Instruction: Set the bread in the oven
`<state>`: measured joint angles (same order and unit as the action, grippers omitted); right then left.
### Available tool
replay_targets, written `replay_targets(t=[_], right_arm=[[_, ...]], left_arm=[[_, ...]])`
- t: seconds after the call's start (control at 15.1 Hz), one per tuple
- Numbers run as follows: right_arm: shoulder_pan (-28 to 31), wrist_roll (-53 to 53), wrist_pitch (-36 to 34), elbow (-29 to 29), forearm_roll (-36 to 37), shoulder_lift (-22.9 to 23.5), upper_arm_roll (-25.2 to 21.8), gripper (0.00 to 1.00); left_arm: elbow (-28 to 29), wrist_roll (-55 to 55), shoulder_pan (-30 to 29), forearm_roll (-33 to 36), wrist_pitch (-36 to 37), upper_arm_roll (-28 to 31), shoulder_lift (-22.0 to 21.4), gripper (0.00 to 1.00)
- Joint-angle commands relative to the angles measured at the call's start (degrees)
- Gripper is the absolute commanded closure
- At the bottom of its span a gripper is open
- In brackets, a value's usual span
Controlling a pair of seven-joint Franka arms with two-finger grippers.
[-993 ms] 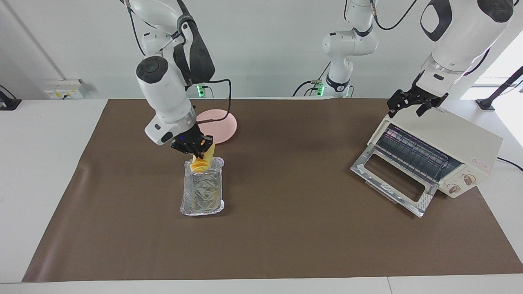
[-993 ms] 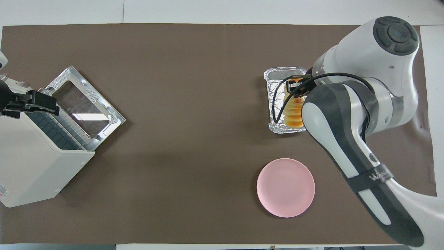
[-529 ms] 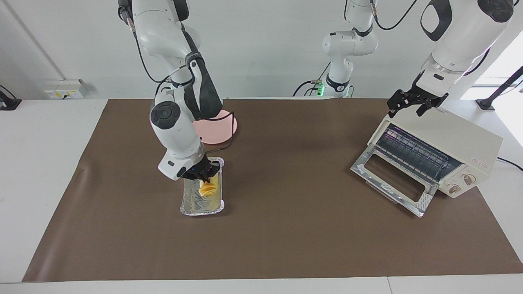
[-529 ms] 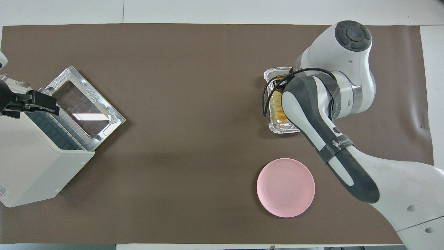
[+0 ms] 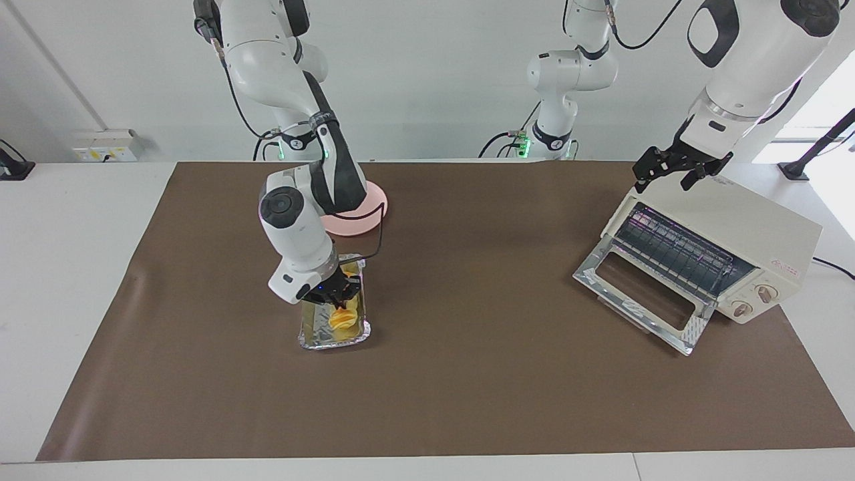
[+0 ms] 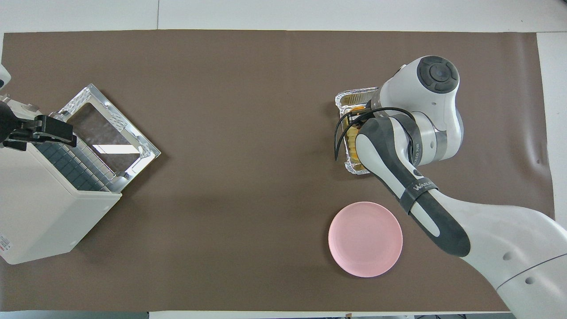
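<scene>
The bread (image 5: pixel 340 316) is lying in the foil tray (image 5: pixel 310 337) on the counter (image 5: pixel 467 374), toward the right arm's end, its long axis seeming to run along the tray, away from the robots. The right end effector (image 5: pixel 332 294) is sitting low in the tray directly over the bread's nearer end, and its dark fingers are just starting to open at the loaf, though whether they are still gripping it cannot be told. In the overhead view the arm is covering most of the bread (image 6: pixel 352 137) and tray (image 6: pixel 350 98). The oven (image 5: pixel 755 247) is standing well apart toward the left arm's end, its glass door (image 5: pixel 638 294) dropped open toward the middle of the counter. The left end effector (image 5: pixel 674 170) is waiting over the oven's top edge, fingers looking spread, holding nothing. A pink plate (image 5: pixel 371 207) is resting nearer to the robots than the tray. Judging from this, the right arm is much the nearer one, so the carry would have to cross the counter to the open door
</scene>
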<state>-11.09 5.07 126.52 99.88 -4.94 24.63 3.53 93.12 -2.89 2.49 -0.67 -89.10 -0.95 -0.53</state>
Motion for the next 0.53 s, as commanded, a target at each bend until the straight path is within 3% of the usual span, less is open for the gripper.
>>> replay_targets(t=[0.0, 0.2, 0.46], right_arm=[[1.3, -2.3, -2.2, -1.9, 1.2, -1.3, 0.3, 0.00], [3.9, -6.1, -8.7, -7.1, 1.2, -1.4, 0.2, 0.00], [6.7, -7.3, -5.6, -0.3, 0.6, -2.8, 0.3, 0.00]], left_arm=[[0.6, 0.0, -0.4, 0.6, 0.7, -0.2, -1.1, 0.00], [0.6, 0.0, -0.4, 0.6, 0.7, -0.2, -1.1, 0.00], [0.6, 0.0, -0.4, 0.6, 0.7, -0.2, -1.0, 0.00]])
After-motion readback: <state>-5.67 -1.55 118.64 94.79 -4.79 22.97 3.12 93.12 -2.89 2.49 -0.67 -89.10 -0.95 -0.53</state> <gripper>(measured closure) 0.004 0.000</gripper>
